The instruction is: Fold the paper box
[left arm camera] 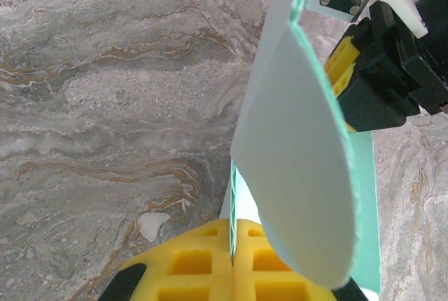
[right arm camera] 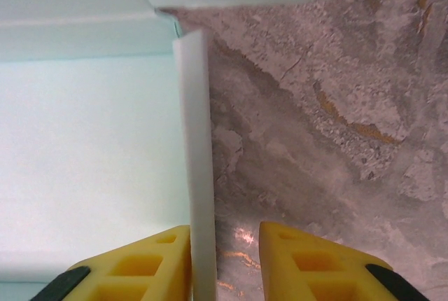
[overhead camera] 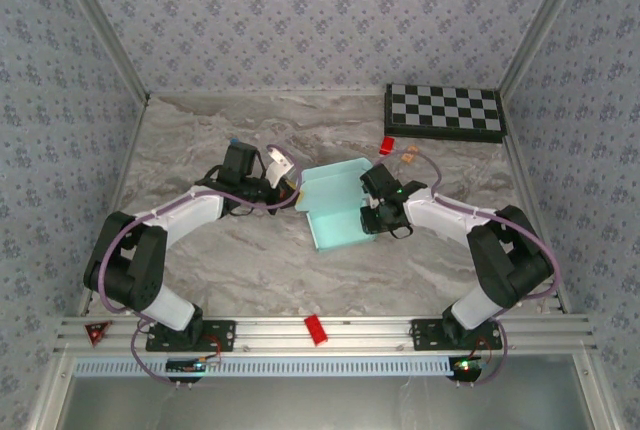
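**Left zone.** In the top external view the left arm (overhead camera: 150,250) runs from the lower left of the frame up toward the centre. The left end effector (overhead camera: 288,185) sits just left of centre, at the left corner of the paper box (overhead camera: 335,215). In the left wrist view its yellow pads (left arm camera: 189,266) are pressed together at the bottom of the frame. They pinch a thin edge of the card that stands upright between them. A rounded flap (left arm camera: 301,175) of the same card rises at centre right, pale on its face and green along its cut edge.

**Centre zone.** The paper box lies at the centre of the marble-patterned desk (overhead camera: 200,140). It is partly formed, with a flat light-blue floor and a wall raised along its upper side. A red block (overhead camera: 316,328) sits on the metal rail (overhead camera: 380,325) at bottom centre.

**Right zone.** The right end effector (overhead camera: 372,212) is just right of centre, at the right side of the box. In the right wrist view its two yellow fingers (right arm camera: 308,262) stand spread at the bottom of the frame. An upright card wall (right arm camera: 199,140) passes between them and lies against the left-hand finger. Bare desk shows between the wall and the right-hand finger, and the box floor lies left of the wall.

A red piece (overhead camera: 387,144) and an orange piece (overhead camera: 408,158) lie near the box's upper right corner. A black-and-white checkerboard (overhead camera: 445,112) lies flat at the upper right, well apart from the box.
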`<state>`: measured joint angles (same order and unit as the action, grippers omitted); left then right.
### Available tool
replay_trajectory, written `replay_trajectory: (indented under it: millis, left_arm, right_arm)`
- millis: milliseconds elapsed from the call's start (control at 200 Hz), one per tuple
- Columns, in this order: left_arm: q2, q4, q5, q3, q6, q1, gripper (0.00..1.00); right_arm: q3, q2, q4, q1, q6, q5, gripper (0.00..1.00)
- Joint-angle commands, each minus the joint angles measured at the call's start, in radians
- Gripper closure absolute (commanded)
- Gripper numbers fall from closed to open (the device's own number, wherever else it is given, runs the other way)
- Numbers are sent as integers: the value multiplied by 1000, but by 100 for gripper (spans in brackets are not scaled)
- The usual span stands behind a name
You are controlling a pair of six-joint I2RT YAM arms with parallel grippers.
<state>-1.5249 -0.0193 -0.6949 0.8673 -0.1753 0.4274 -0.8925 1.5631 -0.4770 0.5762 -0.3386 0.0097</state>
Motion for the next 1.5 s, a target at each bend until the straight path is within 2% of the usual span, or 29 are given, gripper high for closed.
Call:
replay_trajectory:
  millis: [0, 755, 1494]
  left_arm:
    - [23, 18, -19, 15, -13, -1, 100]
    - [22, 11, -13, 19, -20, -1, 100]
    - [25, -13, -12, 39, -44, -7, 100]
  right_arm:
    - [9, 9, -47, -6, 15, -23, 71]
    - [1, 49, -88, 7, 9, 67, 84]
    - [-49, 142, -184, 44, -49, 212, 86]
